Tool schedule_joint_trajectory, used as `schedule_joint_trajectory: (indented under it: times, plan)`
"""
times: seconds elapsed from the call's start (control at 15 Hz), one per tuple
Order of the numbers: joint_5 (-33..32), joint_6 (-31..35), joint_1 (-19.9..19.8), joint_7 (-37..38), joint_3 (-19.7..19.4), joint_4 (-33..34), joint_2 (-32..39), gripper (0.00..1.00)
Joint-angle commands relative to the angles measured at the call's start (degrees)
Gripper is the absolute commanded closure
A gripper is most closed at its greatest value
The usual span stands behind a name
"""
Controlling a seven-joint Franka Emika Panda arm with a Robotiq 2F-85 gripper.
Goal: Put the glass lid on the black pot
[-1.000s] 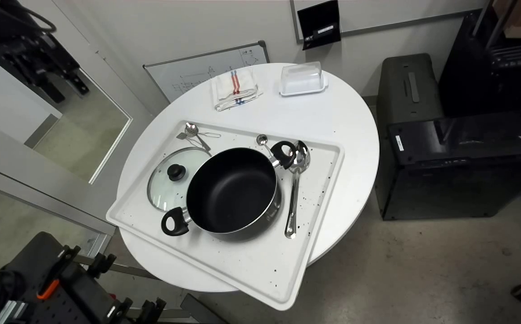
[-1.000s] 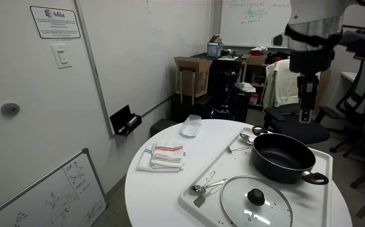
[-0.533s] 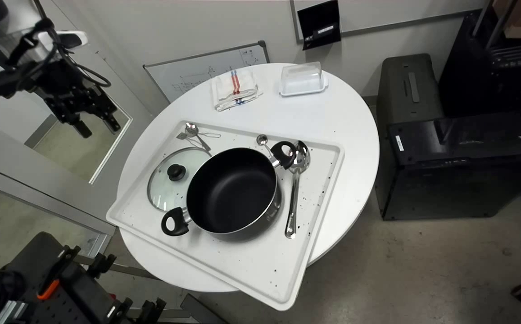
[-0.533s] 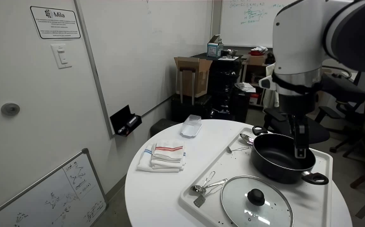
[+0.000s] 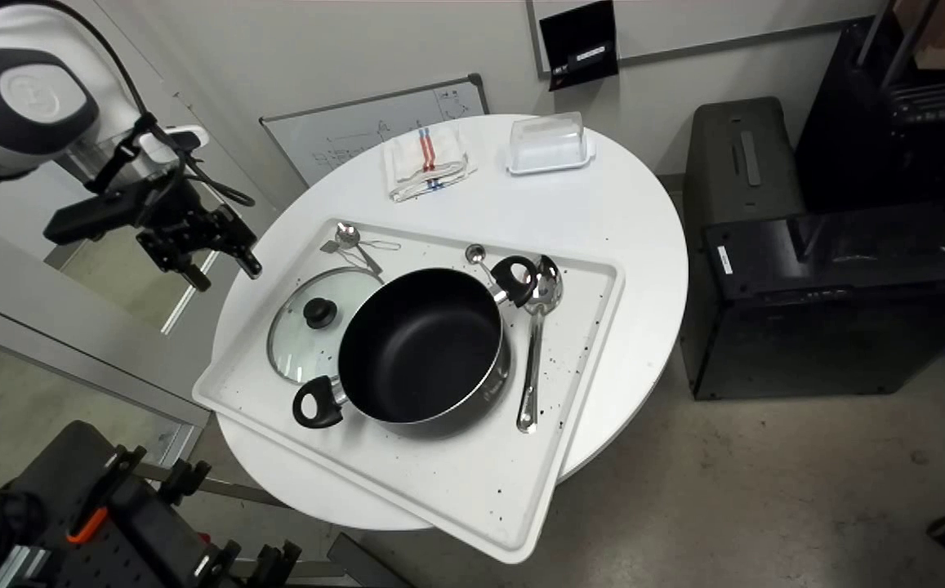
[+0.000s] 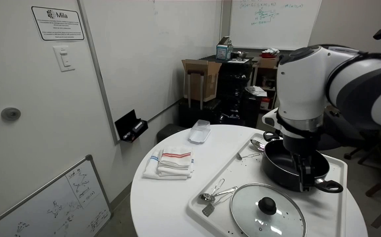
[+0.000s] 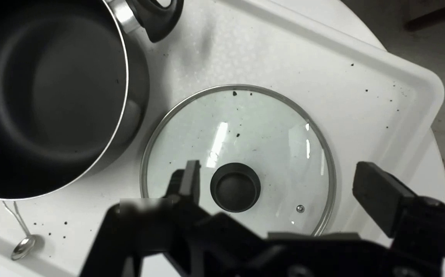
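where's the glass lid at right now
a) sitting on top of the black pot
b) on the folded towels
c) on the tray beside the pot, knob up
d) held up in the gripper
c: the glass lid lies on the tray with its dark knob facing up, beside the uncovered black pot.

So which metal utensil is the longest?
The big spoon, across the pot from the lid; the small utensils all look far shorter.
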Motion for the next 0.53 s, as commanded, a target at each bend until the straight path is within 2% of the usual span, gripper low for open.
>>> schedule_joint_trajectory:
  times: [0.0, 0.47]
  plan:
    - [-3.23, 5.74, 2.19, 0.71, -2.57, 1.15, 4.67, 0.0]
    - [-2.58, 11.85, 3.37, 0.25, -5.12, 4.71, 13.26, 0.0]
